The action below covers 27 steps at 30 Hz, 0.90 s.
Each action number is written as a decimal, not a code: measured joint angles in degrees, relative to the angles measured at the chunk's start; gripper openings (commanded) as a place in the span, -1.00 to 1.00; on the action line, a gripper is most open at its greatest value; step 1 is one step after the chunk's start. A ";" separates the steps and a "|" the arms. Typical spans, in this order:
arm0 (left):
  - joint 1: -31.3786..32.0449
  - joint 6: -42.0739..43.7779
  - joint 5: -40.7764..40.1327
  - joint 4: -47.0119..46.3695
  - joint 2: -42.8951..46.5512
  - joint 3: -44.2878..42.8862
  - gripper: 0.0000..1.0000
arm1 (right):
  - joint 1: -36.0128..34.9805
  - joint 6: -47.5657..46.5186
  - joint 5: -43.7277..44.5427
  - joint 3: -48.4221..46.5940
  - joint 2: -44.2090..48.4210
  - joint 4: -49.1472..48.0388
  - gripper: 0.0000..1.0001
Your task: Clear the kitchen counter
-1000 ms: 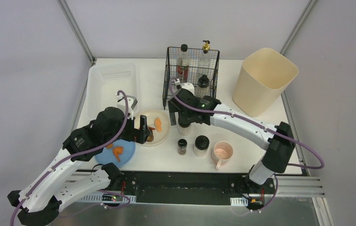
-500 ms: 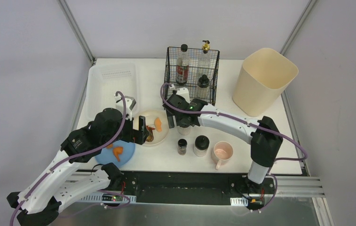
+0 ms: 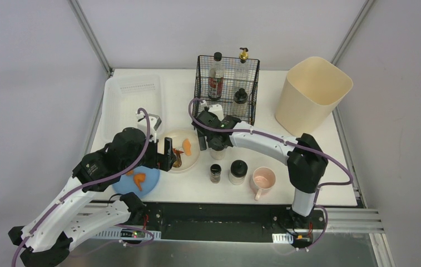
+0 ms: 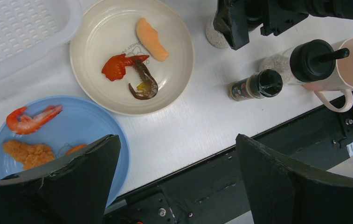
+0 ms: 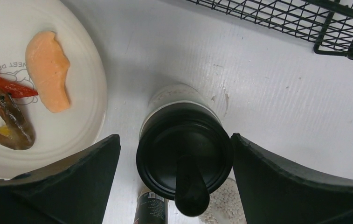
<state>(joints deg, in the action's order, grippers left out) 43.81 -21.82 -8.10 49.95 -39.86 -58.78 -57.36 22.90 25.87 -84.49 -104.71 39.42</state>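
Note:
On the white kitchen counter (image 3: 177, 94) stand a cream plate (image 3: 192, 159) with shrimp and a salmon slice, and a blue plate (image 3: 148, 182) with shrimp and a fried piece. My right gripper (image 5: 174, 140) is open. Its fingers stand on either side of a black-lidded jar (image 5: 183, 144) without touching it. In the top view this gripper (image 3: 214, 143) hangs just right of the cream plate. My left gripper (image 4: 178, 140) is open and empty above the counter, between the blue plate (image 4: 72, 126) and the cream plate (image 4: 104, 42).
A small spice jar (image 3: 215, 173), a black-lidded jar of white grains (image 3: 238, 171) and a pink mug (image 3: 263, 181) stand near the front edge. A wire basket (image 3: 224, 114) holding bottles, a cream bin (image 3: 312, 97) and a translucent tray (image 3: 130, 105) line the back.
The right arm's elbow has swung left and its gripper has shifted slightly left over the jar. The left arm has stayed still.

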 measured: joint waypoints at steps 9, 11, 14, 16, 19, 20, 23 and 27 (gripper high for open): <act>0.00 0.22 0.04 0.00 -0.70 0.00 0.99 | 1.49 0.66 -2.84 1.95 -0.48 -1.49 0.45; 0.00 0.22 0.04 0.02 -0.68 0.00 0.99 | 1.60 0.76 -3.30 2.56 -0.50 -1.64 0.33; 0.00 0.22 0.04 0.00 -0.70 0.04 0.99 | 1.64 1.11 -3.74 2.86 -0.50 -1.73 0.07; 0.00 0.22 0.04 0.02 -0.68 0.13 0.99 | 1.64 1.16 -3.78 2.86 -0.50 -1.90 -0.08; 0.00 0.22 0.04 0.00 -0.68 0.35 0.99 | 1.64 1.07 -3.78 2.86 -0.50 -1.92 -0.21; 0.00 0.20 0.04 0.02 -0.68 0.42 0.99 | 1.64 1.07 -3.72 2.86 -0.48 -1.92 -0.23; 0.00 0.20 0.04 0.02 -0.79 0.44 0.99 | 1.60 0.72 -3.34 2.69 -0.48 -1.60 -0.25; 0.00 0.22 0.04 0.02 -1.01 0.44 0.99 | 1.29 -0.46 -2.10 0.48 -0.46 1.03 -0.25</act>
<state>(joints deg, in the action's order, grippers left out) 43.81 -21.61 -8.05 49.98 -40.86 -58.35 -56.07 22.44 23.77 -84.01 -105.16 40.45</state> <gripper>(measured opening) 0.995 0.673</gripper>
